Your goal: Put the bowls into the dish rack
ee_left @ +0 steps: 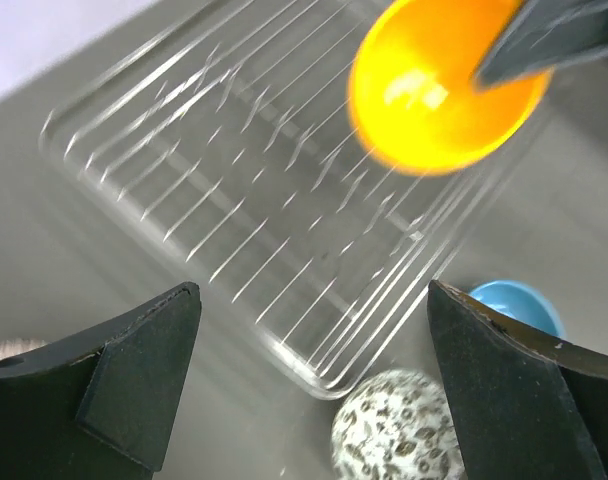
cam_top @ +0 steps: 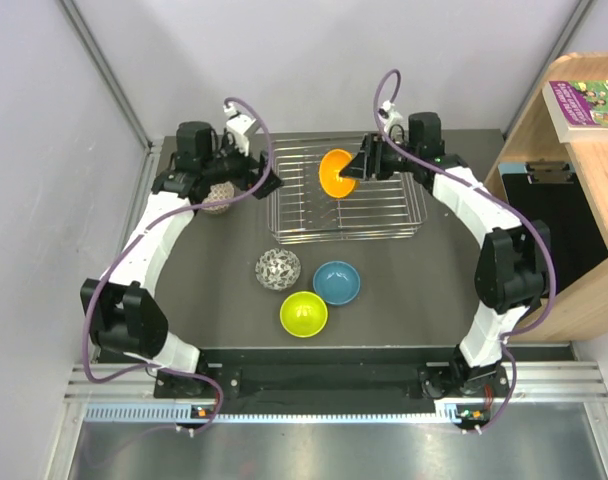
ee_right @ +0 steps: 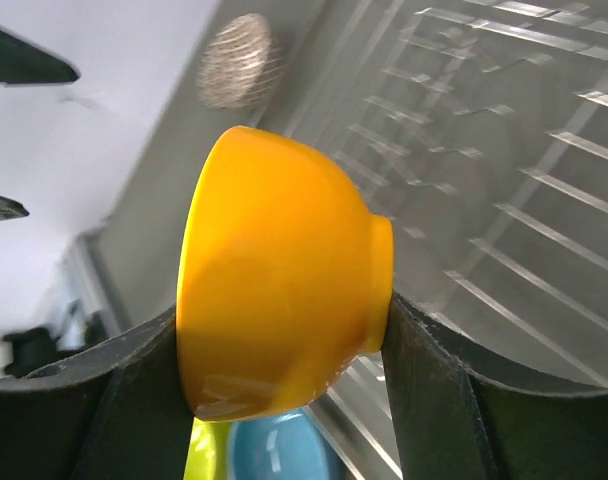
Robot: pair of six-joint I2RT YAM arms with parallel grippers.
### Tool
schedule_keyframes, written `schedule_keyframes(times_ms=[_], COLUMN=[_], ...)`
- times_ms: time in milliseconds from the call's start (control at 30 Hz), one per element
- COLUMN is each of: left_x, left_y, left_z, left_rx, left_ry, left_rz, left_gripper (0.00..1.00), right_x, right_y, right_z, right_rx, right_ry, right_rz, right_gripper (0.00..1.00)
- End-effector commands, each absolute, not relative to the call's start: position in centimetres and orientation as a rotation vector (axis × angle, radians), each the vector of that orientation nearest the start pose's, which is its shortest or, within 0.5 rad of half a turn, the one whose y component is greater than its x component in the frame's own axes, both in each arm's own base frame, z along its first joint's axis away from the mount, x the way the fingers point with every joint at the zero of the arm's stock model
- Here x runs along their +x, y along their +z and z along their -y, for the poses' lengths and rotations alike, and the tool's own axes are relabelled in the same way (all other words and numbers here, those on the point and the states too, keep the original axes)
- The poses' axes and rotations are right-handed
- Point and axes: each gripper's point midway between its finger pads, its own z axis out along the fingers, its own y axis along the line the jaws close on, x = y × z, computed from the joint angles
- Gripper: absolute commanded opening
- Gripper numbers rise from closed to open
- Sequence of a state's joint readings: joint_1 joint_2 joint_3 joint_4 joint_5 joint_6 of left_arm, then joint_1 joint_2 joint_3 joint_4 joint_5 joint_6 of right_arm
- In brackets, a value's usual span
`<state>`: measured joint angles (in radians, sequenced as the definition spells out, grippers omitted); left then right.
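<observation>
The silver wire dish rack stands at the table's far middle. My right gripper is shut on the orange bowl and holds it on edge over the rack's left half. In the right wrist view the bowl sits between my fingers. My left gripper is open and empty at the rack's left end, with the pinkish bowl partly hidden below the arm. The mosaic bowl, blue bowl and lime green bowl rest on the table in front of the rack.
A wooden shelf with a book stands at the right edge, a black clipboard beside it. Grey walls close in the left and back sides. The left wrist view shows the rack and the mosaic bowl ahead.
</observation>
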<state>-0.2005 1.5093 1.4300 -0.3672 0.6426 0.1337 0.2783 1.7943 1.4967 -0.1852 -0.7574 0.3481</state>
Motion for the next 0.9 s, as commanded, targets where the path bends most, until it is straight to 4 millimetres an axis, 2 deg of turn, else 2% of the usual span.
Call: schedule_keyframes(times_ms=[0, 67, 100, 167, 200, 267, 300, 333, 400, 433, 500, 633, 867], left_x=[40.8, 40.6, 40.5, 40.1, 40.1, 39.6, 39.5, 39.4, 39.2, 39.1, 38.9, 38.7, 38.2], left_y=[25.7, 24.4, 23.0, 22.4, 21.5, 21.5, 20.9, 20.9, 20.7, 20.7, 21.0, 21.9, 21.1], left_z=[14.5, 13.6, 12.7, 12.0, 11.0, 10.7, 9.4, 9.2, 8.4, 8.2, 7.5, 6.8, 6.1], left_rx=[0.619, 0.589, 0.558, 0.536, 0.503, 0.483, 0.448, 0.440, 0.416, 0.405, 0.384, 0.357, 0.367], left_ry=[-0.628, -0.635, -0.621, -0.629, -0.622, -0.643, -0.633, -0.640, -0.637, -0.638, -0.643, -0.645, -0.651], left_rz=[-1.927, -1.957, -1.994, -2.004, -2.011, -1.997, -2.004, -1.998, -2.001, -2.000, -1.988, -1.955, -1.969], left_gripper=[0.99, 0.99, 0.99, 0.99, 0.99, 0.99, 0.99, 0.99, 0.99, 0.99, 0.99, 0.99, 0.99], right_x=[45.8, 46.2, 47.4, 48.0, 48.7, 49.0, 49.7, 49.6, 50.5, 50.5, 51.3, 52.5, 54.4], right_y=[26.1, 25.6, 26.3, 26.2, 26.3, 26.3, 26.2, 26.1, 25.7, 25.6, 24.7, 24.1, 24.0], right_z=[-22.4, -21.6, -20.8, -20.5, -19.9, -20.4, -19.7, -20.8, -20.4, -21.2, -21.4, -22.4, -22.4], right_rx=[-0.435, -0.456, -0.431, -0.454, -0.428, -0.474, -0.455, -0.511, -0.512, -0.557, -0.575, -0.605, -0.665], right_ry=[0.772, 0.664, 0.568, 0.487, 0.408, 0.325, 0.231, 0.195, 0.038, -0.008, -0.100, -0.196, -0.404], right_rz=[-2.049, -2.079, -2.074, -2.082, -2.094, -2.082, -2.085, -2.073, -2.069, -2.053, -2.052, -2.029, -1.952], right_gripper=[0.00, 0.00, 0.00, 0.00, 0.00, 0.00, 0.00, 0.00, 0.00, 0.00, 0.00, 0.00, 0.00])
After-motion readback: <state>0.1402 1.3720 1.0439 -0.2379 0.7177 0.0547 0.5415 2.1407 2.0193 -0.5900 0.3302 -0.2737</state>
